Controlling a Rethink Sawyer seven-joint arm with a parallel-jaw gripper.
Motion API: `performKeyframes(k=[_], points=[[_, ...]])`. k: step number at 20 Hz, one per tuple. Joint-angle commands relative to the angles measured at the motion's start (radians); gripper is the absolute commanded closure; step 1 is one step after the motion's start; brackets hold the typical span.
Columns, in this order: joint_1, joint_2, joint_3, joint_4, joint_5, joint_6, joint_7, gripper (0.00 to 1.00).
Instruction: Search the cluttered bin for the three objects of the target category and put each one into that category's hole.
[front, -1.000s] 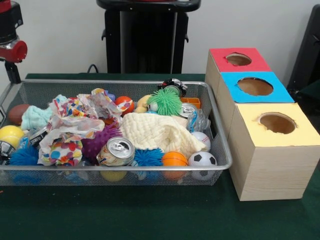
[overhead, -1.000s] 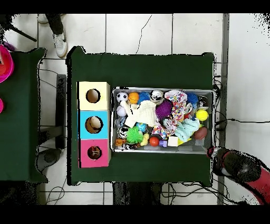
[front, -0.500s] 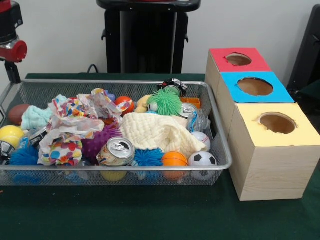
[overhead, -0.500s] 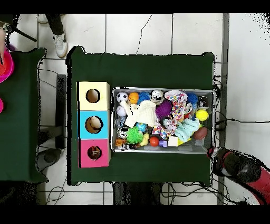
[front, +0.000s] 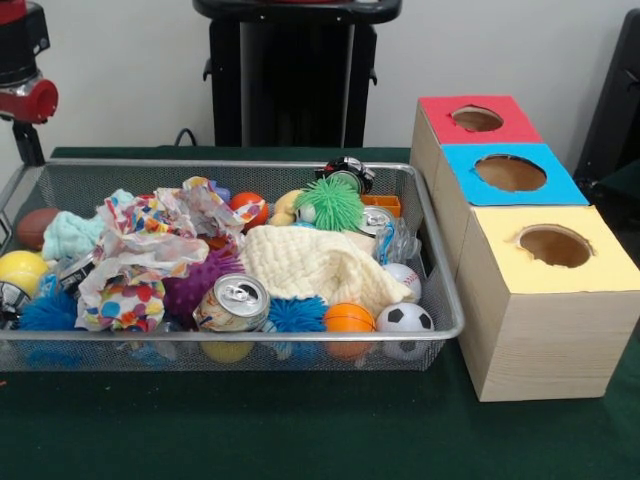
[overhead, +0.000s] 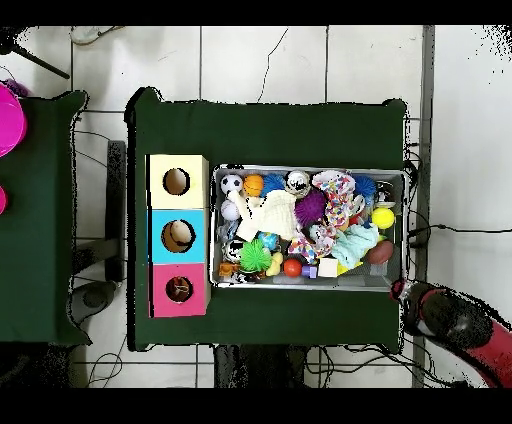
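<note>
Sitting right by bin (front: 440, 330), gripper (front: 22, 95) seemingly at its rim

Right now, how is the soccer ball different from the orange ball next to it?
The soccer ball is white with black patches; the orange ball is plain orange with a dark line. The soccer ball looks slightly bigger and lies nearer the bin's box-side corner. Both are round and rest against the front wall of the wire bin.
</note>
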Motion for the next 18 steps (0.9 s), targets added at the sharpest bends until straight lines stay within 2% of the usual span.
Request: performKeyframes(k=[1,5,10,16,18], points=[[0.045,-0.017,-0.024,0.158,-0.022,-0.076,0.148,1.0],[0.07,-0.072,-0.032,0.197,0.013,-0.07,0.168,1.0],[0.133,-0.178,-0.016,0.231,0.061,-0.053,0.184,1.0],[0.248,-0.226,-0.042,0.233,0.161,0.018,0.251,1.0],[0.304,-0.24,-0.083,0.237,0.183,0.017,0.286,1.0]])
